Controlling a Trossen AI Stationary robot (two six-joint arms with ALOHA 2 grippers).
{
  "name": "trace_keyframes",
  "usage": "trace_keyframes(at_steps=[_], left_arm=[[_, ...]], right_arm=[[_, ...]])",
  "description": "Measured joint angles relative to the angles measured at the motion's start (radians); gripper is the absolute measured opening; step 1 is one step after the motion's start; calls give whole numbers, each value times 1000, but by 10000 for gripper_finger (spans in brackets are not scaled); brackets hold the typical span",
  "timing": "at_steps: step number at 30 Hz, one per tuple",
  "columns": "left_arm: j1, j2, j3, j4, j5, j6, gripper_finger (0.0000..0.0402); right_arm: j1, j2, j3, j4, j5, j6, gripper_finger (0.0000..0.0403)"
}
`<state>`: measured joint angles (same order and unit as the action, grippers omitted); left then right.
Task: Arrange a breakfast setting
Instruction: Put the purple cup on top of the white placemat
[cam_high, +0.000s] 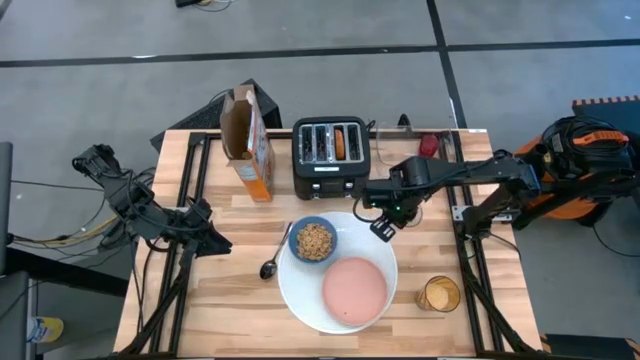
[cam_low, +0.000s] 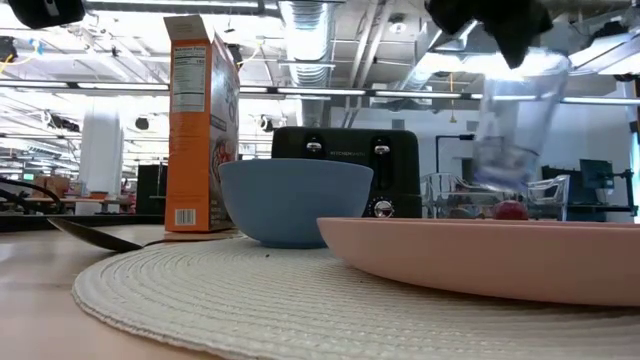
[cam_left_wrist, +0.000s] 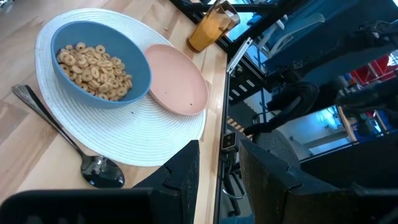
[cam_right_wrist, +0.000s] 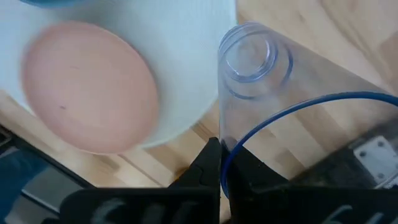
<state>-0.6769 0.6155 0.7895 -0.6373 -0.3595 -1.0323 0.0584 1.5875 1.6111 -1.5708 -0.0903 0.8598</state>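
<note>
Right claw (cam_high: 392, 212) grasps the tumbler (cam_right_wrist: 261, 93) by its rim, lifted off the desk (cam_high: 235, 300), just past the placemat's (cam_high: 300, 295) far right edge, near the toaster (cam_high: 330, 165).

Tumbler likely light, stiff, slick, thin-walled: pinch at the rim firmly, gently.

Left claw (cam_high: 215, 240) waits released near the desk's left edge.

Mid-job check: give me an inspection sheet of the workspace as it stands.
Surface: wooden table.
Job's things: bowl of cereal and saucer on placemat; spoon beside placemat; cereal box upright; bread in toaster.
Clutter: amber glass.
Grippers: right gripper holds tumbler off the table; left gripper parked at left edge.
Cables: loose cables by the left arm.
Surroundings: desks and monitors beyond the table.
</note>
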Motion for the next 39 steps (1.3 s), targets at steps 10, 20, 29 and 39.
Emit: trace_keyframes(at_steps=[10, 20, 29, 39], left_arm=[[0, 0, 0, 0, -16, 12, 100], [0, 0, 0, 0, -41, 12, 100], [0, 0, 0, 0, -52, 14, 100], [0, 0, 0, 0, -72, 18, 100]], right_arm=[[-77, 5, -154, 1, -85, -111, 25], [-149, 5, -218, 0, 7, -165, 28], [-168, 5, -254, 1, 14, -274, 49], [-168, 5, -255, 0, 10, -294, 68]])
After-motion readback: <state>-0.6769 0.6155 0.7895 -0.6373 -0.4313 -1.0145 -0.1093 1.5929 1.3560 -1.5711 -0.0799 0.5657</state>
